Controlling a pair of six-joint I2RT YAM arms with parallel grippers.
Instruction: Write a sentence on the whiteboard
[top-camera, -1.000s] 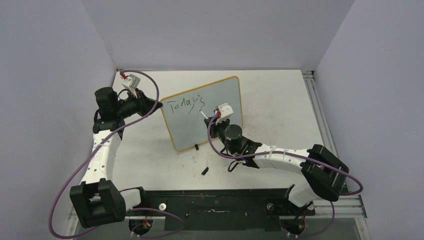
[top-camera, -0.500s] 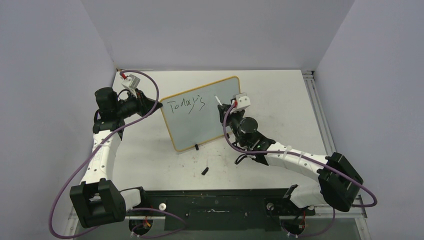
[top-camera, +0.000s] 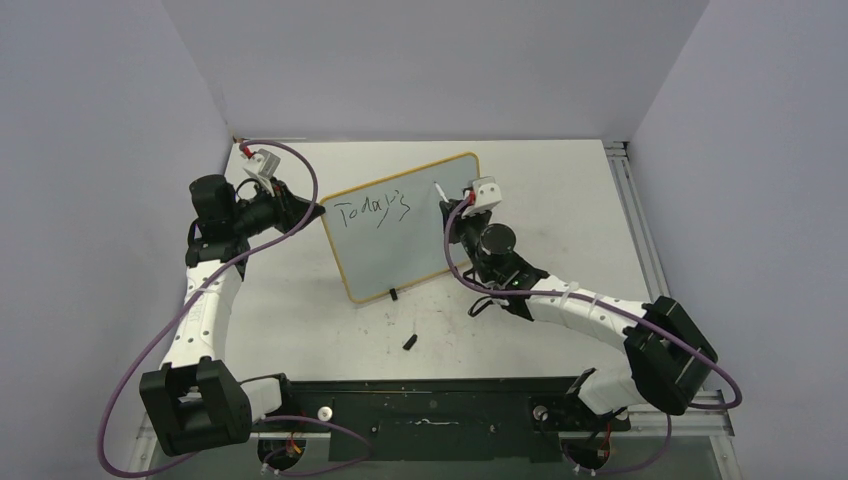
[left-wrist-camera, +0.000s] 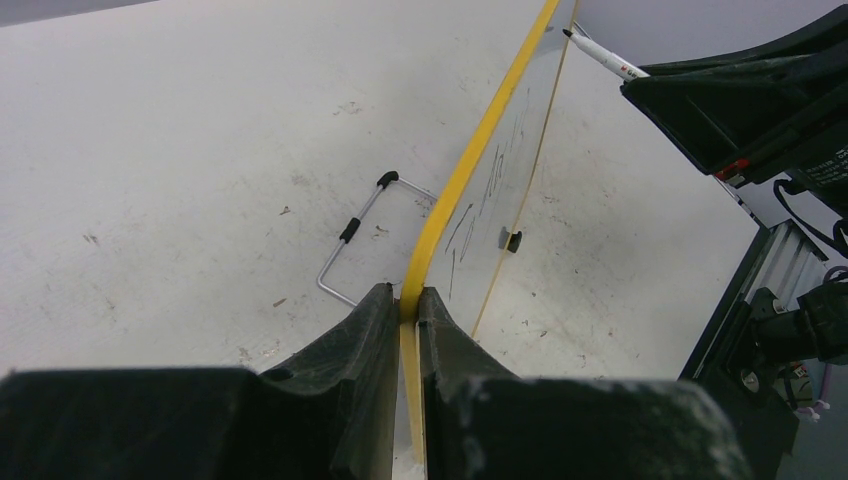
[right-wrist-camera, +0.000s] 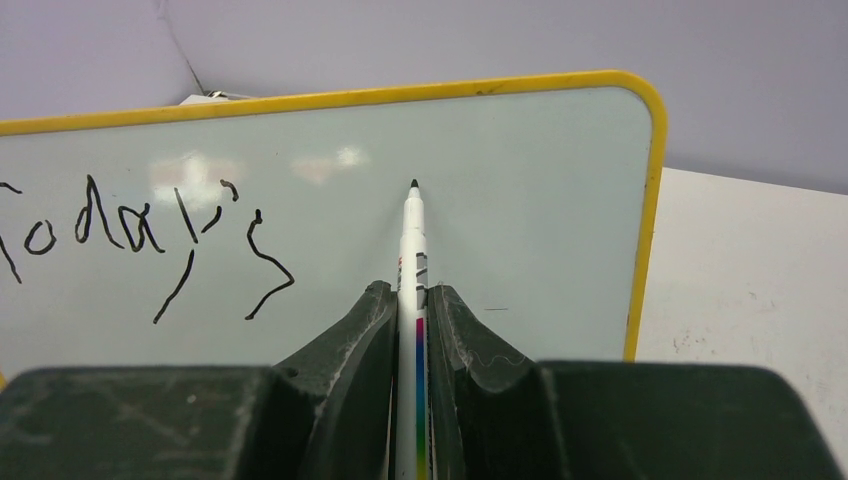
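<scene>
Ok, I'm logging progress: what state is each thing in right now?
Yellow-framed rectangular whiteboard: propped upright, left edge clamped.
Black handwritten sentence: only "Today's" written.
Slim white marker pen: uncapped, tip towards board, contact unclear.
Left pincer: shut on the whiteboard frame.
Right pincer: shut on the marker.
Small black cap-like piece: lying loose.

I count one board (top-camera: 400, 255) on my screens, with one written word (top-camera: 372, 210) on it, in one line. There is one pen (right-wrist-camera: 411, 250). I see two arms, the left arm (top-camera: 200, 320) and the right arm (top-camera: 575, 308), and two grippers, the left gripper (left-wrist-camera: 401, 300) and the right gripper (right-wrist-camera: 411, 295). One small black piece (top-camera: 410, 341) lies on the table (top-camera: 560, 200), one black foot (top-camera: 393, 294) shows under the board, and one wire stand (left-wrist-camera: 350, 230) sits behind it.
</scene>
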